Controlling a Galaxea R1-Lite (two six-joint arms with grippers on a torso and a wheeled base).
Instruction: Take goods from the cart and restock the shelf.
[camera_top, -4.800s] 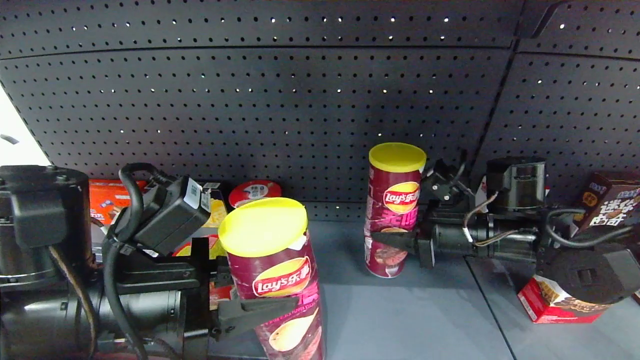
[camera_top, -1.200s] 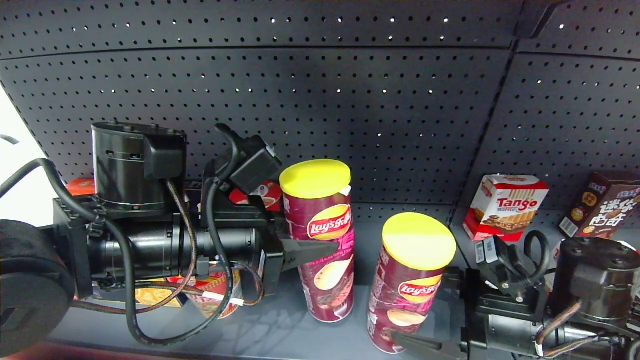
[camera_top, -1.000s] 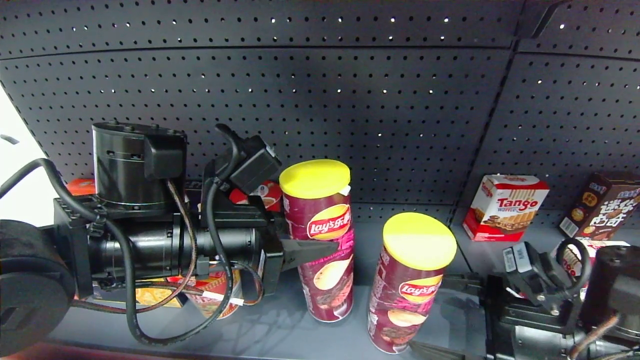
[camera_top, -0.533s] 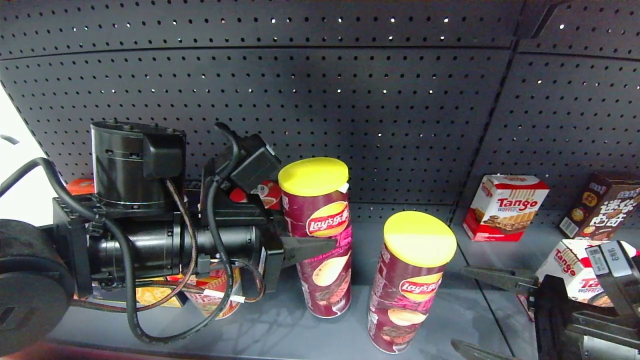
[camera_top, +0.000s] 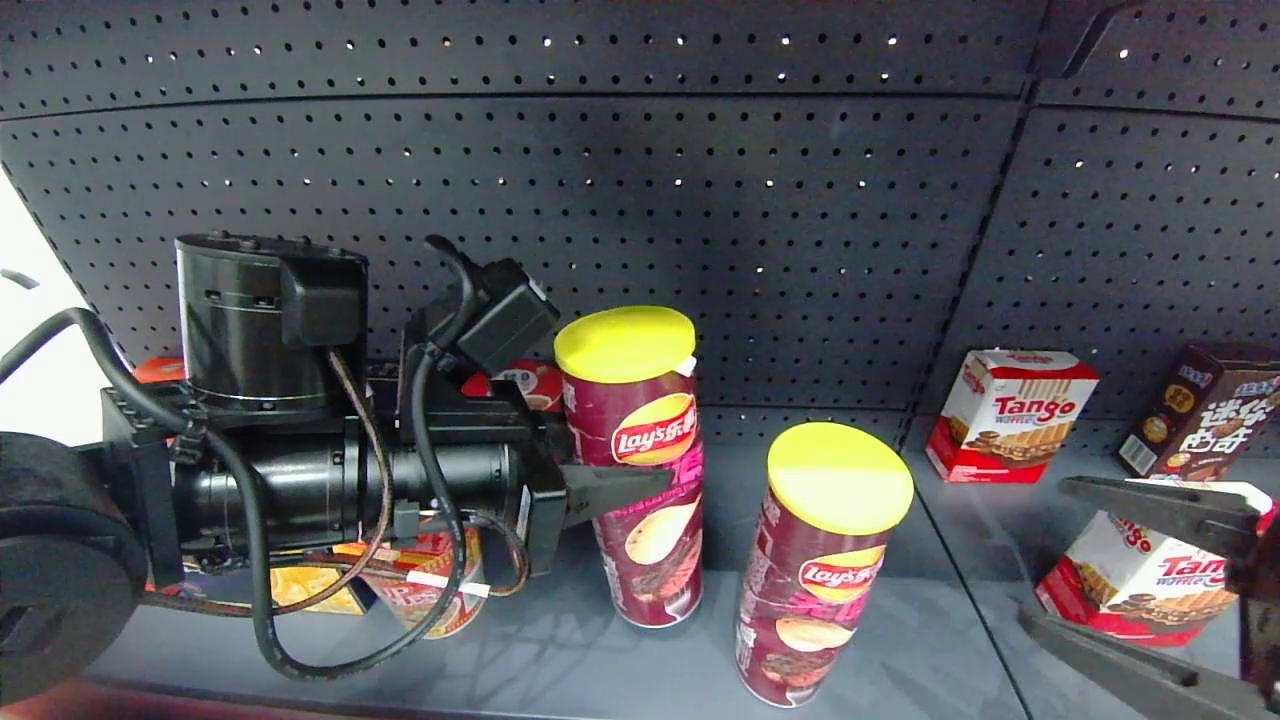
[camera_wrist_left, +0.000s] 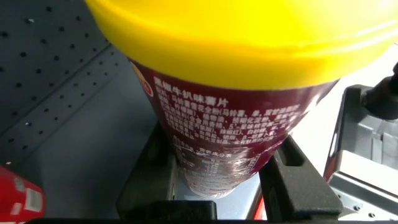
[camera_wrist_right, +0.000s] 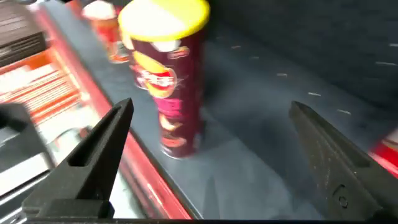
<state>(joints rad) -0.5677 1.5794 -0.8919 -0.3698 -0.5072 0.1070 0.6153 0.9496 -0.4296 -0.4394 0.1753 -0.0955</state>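
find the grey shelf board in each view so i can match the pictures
Head view: the shelf board runs across the lower part.
Left wrist view: the plain grey surface behind the held can.
Right wrist view: the grey surface under the standing can.
Shared landmark: the perforated back panel rising from the board's far edge.

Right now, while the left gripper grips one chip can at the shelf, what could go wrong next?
1. The right chip can stands near the front edge of the shelf. A bump from the open right gripper beside it could tip it off.
2. The left gripper is shut on the left chip can, which is tall and narrow. If released while tilted, it may topple against the right chip can.
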